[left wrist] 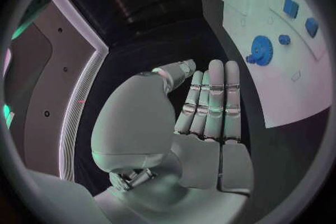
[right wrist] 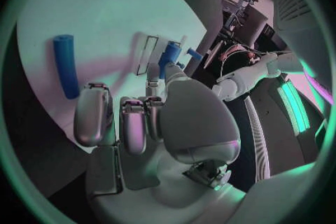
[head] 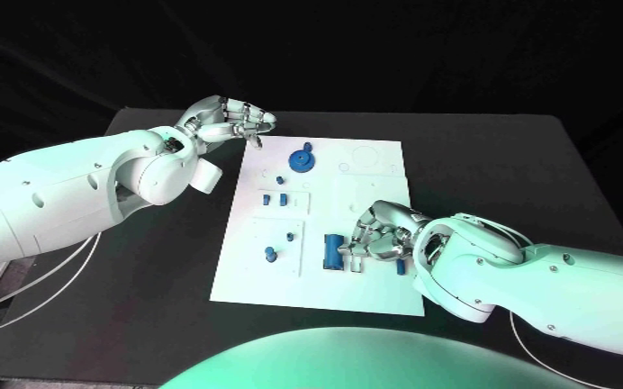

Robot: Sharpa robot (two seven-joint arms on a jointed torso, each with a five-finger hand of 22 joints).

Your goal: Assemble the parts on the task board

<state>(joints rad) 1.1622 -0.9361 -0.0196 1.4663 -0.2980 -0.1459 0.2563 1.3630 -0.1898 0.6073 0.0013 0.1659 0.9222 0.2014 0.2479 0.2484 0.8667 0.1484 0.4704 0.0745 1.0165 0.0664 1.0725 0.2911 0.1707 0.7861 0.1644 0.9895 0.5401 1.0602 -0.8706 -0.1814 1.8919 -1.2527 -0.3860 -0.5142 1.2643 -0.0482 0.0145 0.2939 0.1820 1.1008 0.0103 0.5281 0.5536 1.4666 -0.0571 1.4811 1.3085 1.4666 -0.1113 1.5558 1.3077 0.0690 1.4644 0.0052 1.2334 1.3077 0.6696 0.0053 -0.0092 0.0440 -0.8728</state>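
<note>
**A:** Where are the parts?

**B:** On the board (head: 370, 182), the white plate in the middle of the black table (head: 519, 164). A blue gear (head: 302, 159) lies near its far end. Two small blocks (head: 272, 198) sit side by side below it, and a small peg (head: 270, 253) stands nearer the front left. A blue rod (head: 332, 251) lies lengthwise close to the front, just beside the right hand.

**A:** And the right hand?

**B:** The right hand (head: 379, 240) hovers over the board's near right part, fingers curled above the plate. There is something blue at its fingertips in the head view, but I cannot tell whether it grips it. In the right wrist view the rod (right wrist: 66, 64) lies apart from the fingers (right wrist: 92, 112).

**A:** The left hand?

**B:** The left hand (head: 231, 121) is at the board's far left corner, beside the gear, not touching it. In its wrist view the fingers (left wrist: 213, 95) lie straight and together with nothing in them.
</note>
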